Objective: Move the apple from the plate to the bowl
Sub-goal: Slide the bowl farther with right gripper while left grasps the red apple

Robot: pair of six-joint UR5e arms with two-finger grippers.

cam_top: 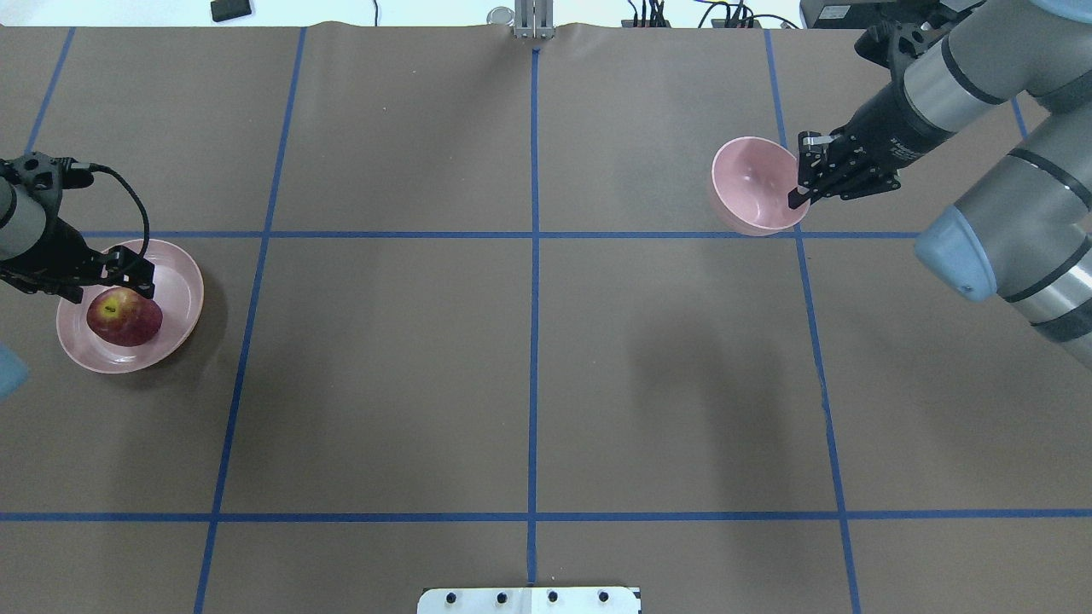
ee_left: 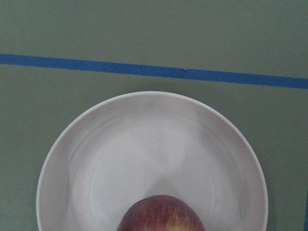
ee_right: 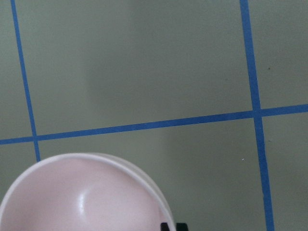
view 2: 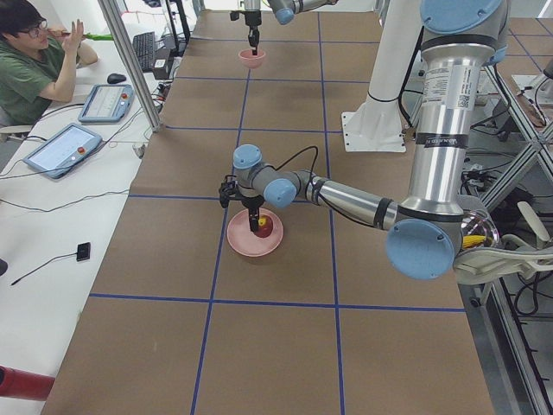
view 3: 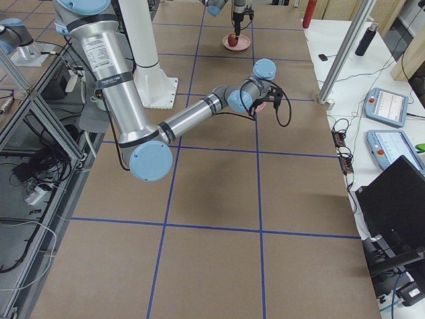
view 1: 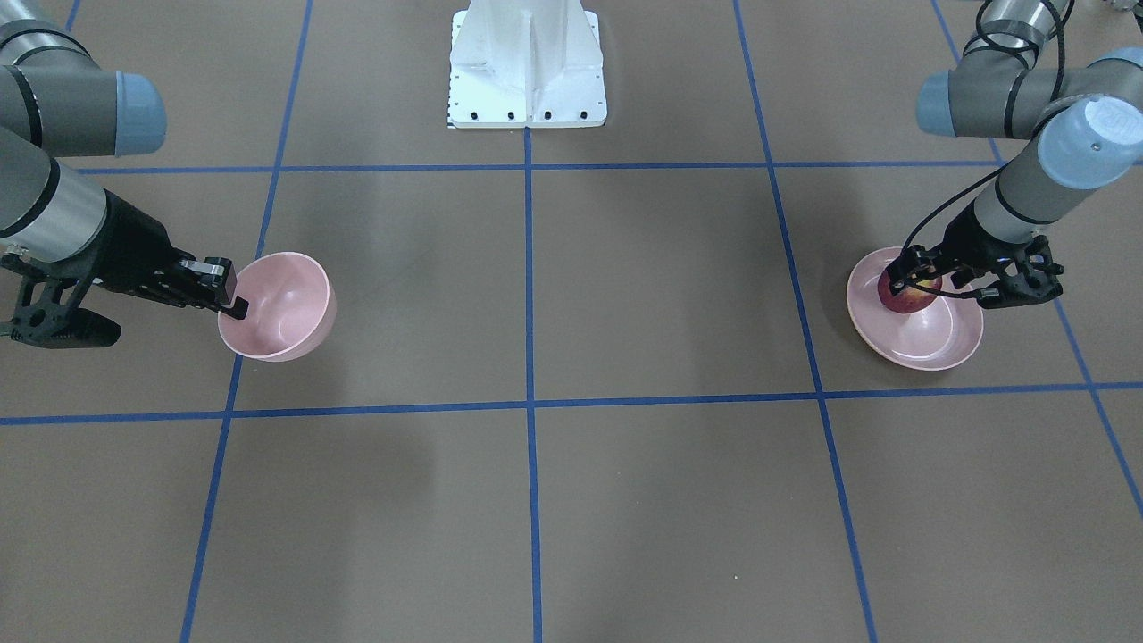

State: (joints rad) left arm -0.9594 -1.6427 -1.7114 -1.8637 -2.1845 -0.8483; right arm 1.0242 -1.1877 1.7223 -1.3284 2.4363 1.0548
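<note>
The apple (cam_top: 124, 317) sits on the plate (cam_top: 183, 290) at the worktop's (cam_top: 529, 367) left end. The left pincer (cam_top: 115, 283) hangs close over it, apparently lined up for a grasp, and its jaws are apart, not gripping the fruit. At the far end the right pincer (cam_top: 800, 198) is clamped on the rim of the tilted bowl (cam_top: 751, 183), probably because the two dishes are too far apart for one arm to bridge.

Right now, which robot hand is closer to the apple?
Left. The left gripper is right at the apple on the plate; the right gripper is far across the table, holding the bowl.
</note>
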